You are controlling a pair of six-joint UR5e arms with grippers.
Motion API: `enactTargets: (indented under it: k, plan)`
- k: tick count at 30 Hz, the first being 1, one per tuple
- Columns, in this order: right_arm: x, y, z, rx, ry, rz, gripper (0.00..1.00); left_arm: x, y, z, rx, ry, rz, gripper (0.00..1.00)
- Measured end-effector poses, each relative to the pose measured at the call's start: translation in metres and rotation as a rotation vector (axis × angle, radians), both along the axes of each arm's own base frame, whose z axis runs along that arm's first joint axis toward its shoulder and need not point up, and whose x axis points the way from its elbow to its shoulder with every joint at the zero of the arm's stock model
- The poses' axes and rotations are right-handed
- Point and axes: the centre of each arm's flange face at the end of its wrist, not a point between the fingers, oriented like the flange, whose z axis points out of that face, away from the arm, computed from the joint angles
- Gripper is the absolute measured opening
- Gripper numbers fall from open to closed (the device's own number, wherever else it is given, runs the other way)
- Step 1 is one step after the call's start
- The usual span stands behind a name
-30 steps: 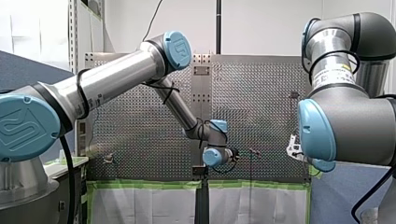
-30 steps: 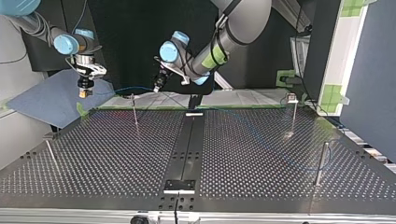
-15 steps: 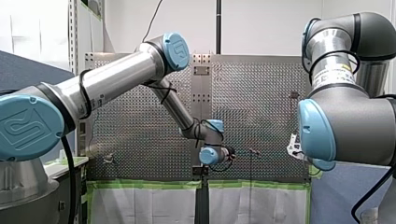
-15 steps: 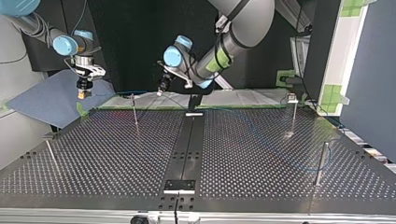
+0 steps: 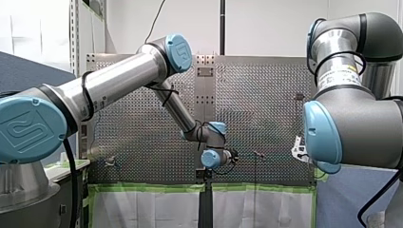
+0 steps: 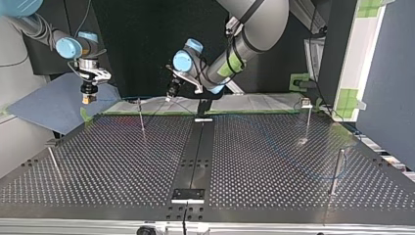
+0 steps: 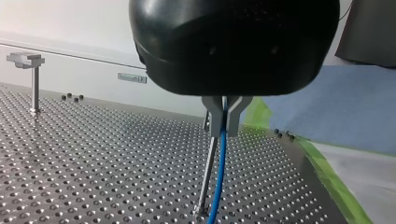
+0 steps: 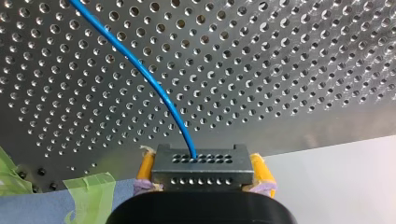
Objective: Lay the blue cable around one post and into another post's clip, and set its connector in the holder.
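In the right wrist view my right gripper [image 8: 201, 175] is shut with its yellow pads [image 8: 145, 167] on a dark grey connector block [image 8: 201, 165]. The blue cable [image 8: 140, 65] leaves the block and runs over the perforated plate. My left gripper [image 7: 226, 114] has its metal fingers shut on the blue cable [image 7: 218, 177], which hangs down beside a thin post [image 7: 208, 168]. In the top view my left gripper [image 6: 170, 95] hovers over the table's far edge, right of that post [image 6: 141, 115]. My right gripper [image 6: 87, 98] hangs beyond the far left corner.
More posts stand on the perforated table [image 6: 122, 161]: one with a clip head [image 6: 307, 117] at the far right, one [image 6: 336, 171] at the near right, one [image 6: 53, 161] at the near left. A black strip [image 6: 195, 147] runs down the middle. Green tape [image 7: 322, 163] marks the table's edge.
My left gripper has shifted a little toward the top view's right, away from the near post, still on the cable. My right gripper has stayed put with the connector.
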Motion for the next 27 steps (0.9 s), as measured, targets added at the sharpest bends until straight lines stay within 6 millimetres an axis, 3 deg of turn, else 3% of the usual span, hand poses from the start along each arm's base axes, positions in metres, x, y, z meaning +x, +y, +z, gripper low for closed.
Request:
enactTargets:
  k: [8,27]
  plan:
    - [0.000,-0.001,0.001,-0.004,-0.006,0.002,0.00,0.000,0.001,-0.011,-0.013,0.029,-0.008,0.01]
    - [-0.002,-0.002,0.001,-0.003,-0.019,0.000,0.00,0.015,0.011,-0.010,-0.016,0.048,0.002,0.01]
